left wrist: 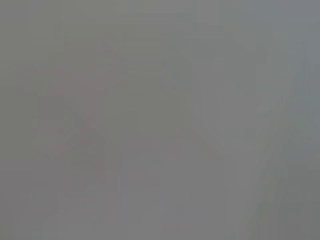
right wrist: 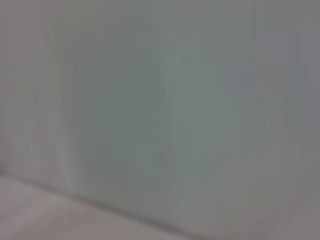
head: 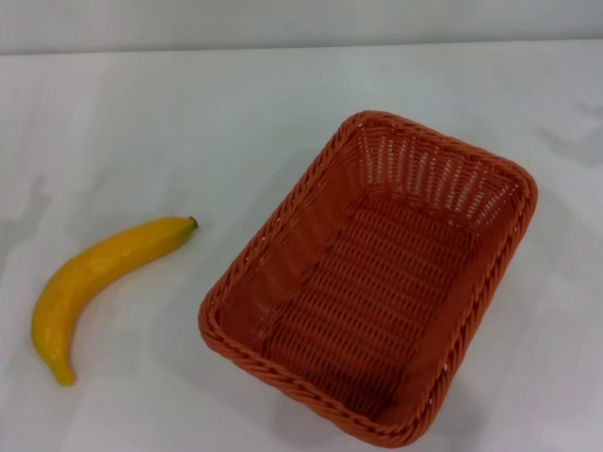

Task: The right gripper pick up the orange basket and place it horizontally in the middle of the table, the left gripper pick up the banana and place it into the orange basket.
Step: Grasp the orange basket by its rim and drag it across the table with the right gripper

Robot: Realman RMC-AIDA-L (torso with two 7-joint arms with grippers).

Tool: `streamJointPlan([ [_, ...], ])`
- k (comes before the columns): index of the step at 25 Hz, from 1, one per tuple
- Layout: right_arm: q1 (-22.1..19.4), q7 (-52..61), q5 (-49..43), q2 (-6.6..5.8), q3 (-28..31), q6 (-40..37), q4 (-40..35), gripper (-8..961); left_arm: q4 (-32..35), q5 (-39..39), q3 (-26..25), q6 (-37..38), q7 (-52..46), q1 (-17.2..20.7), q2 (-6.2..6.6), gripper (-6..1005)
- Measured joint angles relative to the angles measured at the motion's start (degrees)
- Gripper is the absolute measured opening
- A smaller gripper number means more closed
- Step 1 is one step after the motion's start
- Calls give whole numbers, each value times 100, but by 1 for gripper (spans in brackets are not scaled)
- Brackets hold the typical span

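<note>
In the head view an empty orange basket [head: 372,278] stands on the white table [head: 188,122], right of centre and turned at a slant, one short end toward the far right. To its left a yellow banana [head: 99,282] lies on the table, dark tip toward the basket, stem toward the near left. A gap separates the two. Neither gripper shows in any view. The left wrist view holds only a plain grey surface; the right one also shows a dark slanting edge with a paler surface below it.
The table's far edge [head: 301,45] runs along the top of the head view against a pale wall. Faint shadows fall on the table at the left and right sides.
</note>
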Motion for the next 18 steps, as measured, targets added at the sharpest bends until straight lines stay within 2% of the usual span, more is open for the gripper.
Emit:
streamJointPlan([
  [5, 997, 1396, -1548, -200, -633, 634, -397, 842, 0, 1, 4, 0, -2, 8, 3, 895],
  [8, 1542, 1851, -2214, -211, -869, 968, -393, 842, 0, 11, 28, 0, -2, -22, 4, 895],
  [12, 2261, 2255, -3059, -110, -986, 1439, -287, 842, 0, 52, 41, 4, -2, -80, 2, 895],
  [15, 2835, 2409, -3547, 30, -1004, 1617, 66, 842, -5, 41, 43, -48, -6, -28, -3, 895],
  [18, 3226, 2522, -3824, 114, -1015, 1628, 489, 842, -7, 34, 44, -85, -8, 22, -4, 895],
])
